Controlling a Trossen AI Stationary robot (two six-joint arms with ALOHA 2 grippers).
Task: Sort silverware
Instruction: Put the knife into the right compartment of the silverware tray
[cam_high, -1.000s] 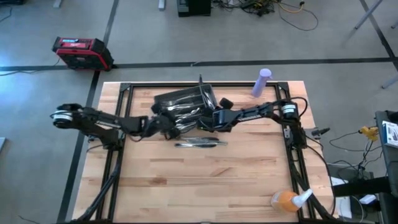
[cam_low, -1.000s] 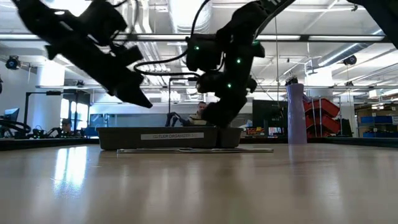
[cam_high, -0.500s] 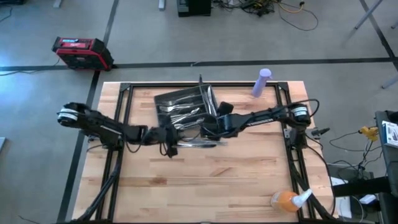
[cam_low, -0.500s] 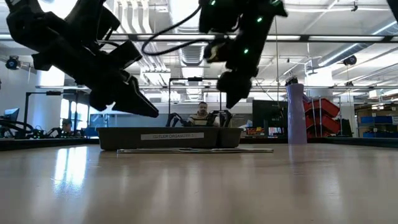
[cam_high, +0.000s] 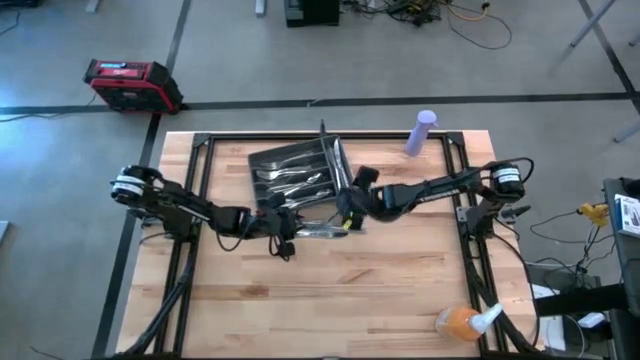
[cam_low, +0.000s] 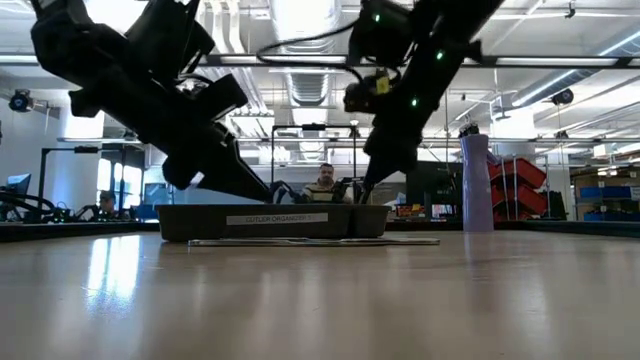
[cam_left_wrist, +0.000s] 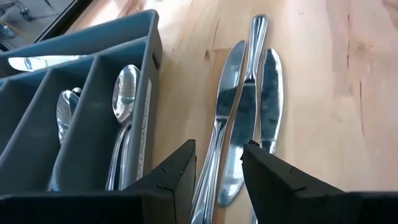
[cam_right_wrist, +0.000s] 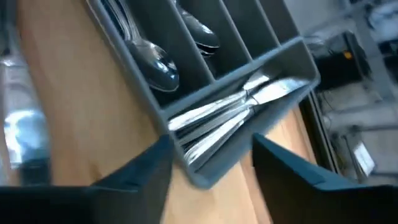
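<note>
Left hand (cam_left_wrist: 216, 168) hangs open and empty over three knives (cam_left_wrist: 245, 106) on the bench beside the tray (cam_left_wrist: 87, 81): packed tight, it might pinch two.

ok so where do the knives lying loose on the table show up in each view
High view: the knives lie on the wood just in front of the dark tray, between the two grippers.
Low view: a thin silver line along the foot of the tray.
Left wrist view: three knives side by side next to the tray wall.
Right wrist view: blurred silver at the picture's edge.
Shared landmark: the tray.
</note>
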